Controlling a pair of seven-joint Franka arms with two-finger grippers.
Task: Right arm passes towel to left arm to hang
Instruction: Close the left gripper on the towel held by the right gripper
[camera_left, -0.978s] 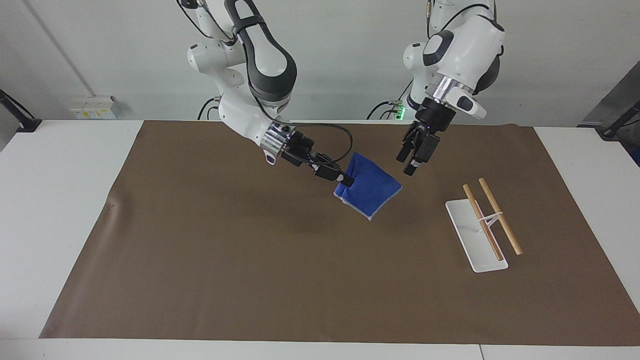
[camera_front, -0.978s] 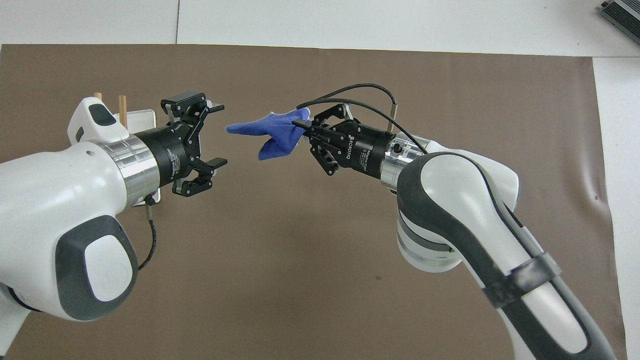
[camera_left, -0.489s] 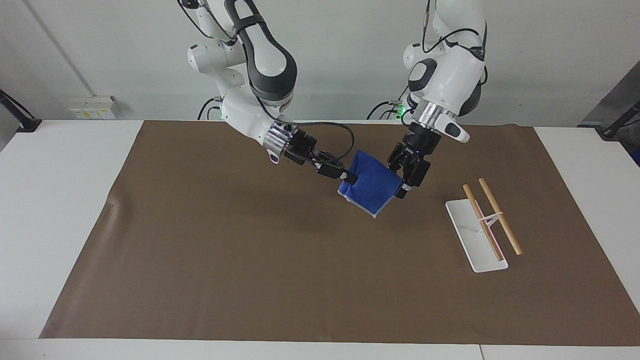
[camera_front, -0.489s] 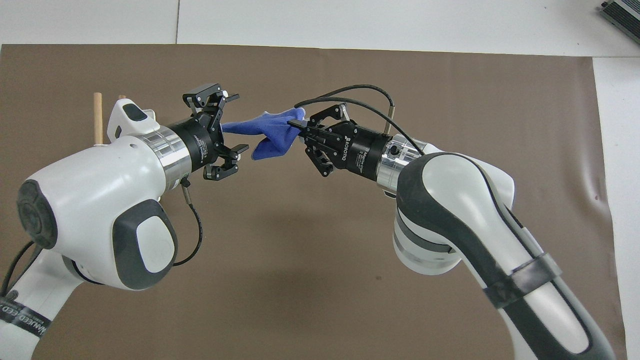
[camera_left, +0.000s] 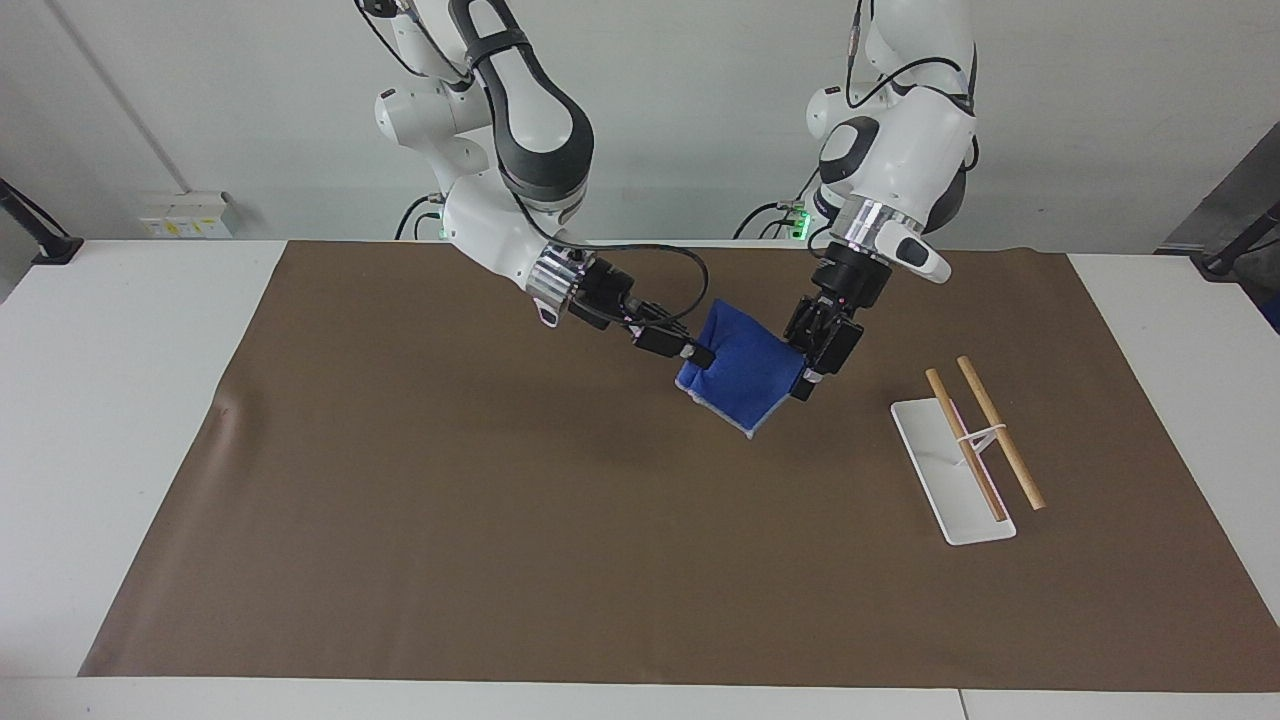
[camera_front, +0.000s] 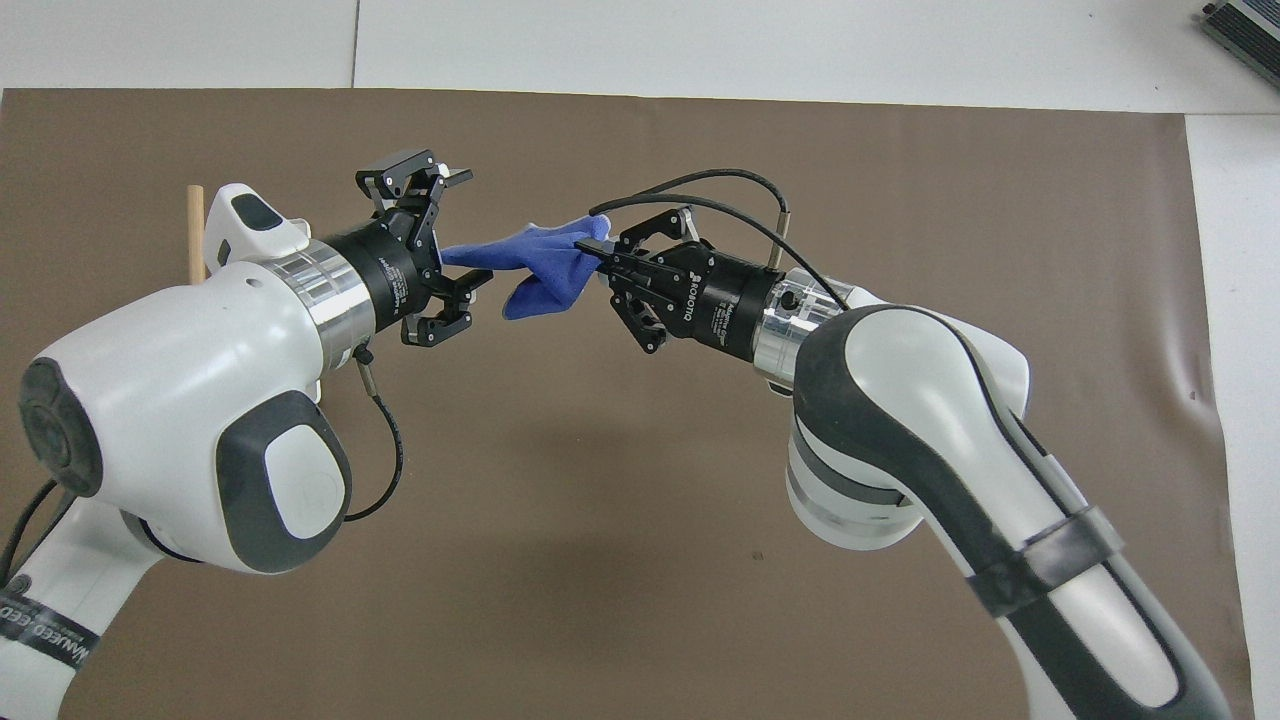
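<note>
- Towel (camera_left: 745, 375) hangs in the air over the middle of the brown mat (camera_left: 450, 560), stretched between the two arms and touching nothing below.
- The right tool (camera_left: 700, 357) is clamped on the towel's edge toward the right arm's end of the surface, its fingertips pressed together on the cloth.
- A second ago the left tool (camera_left: 805, 375) stood wide open and well apart from the towel; it has since moved in over the opposite corner, and its fingers have begun to close.
- In the overhead view that tool's fingers (camera_front: 470, 283) straddle the blue corner, narrower than before, yet whether they already pinch the cloth cannot be told.
- Judged from this, the handover is at its critical step: the left arm is taking hold, and the right arm should not let go until that grip is firm.
- The white rack (camera_left: 950, 480) with its two wooden rods waits toward the left arm's end of the surface, untouched; hanging is not yet begun.
</note>
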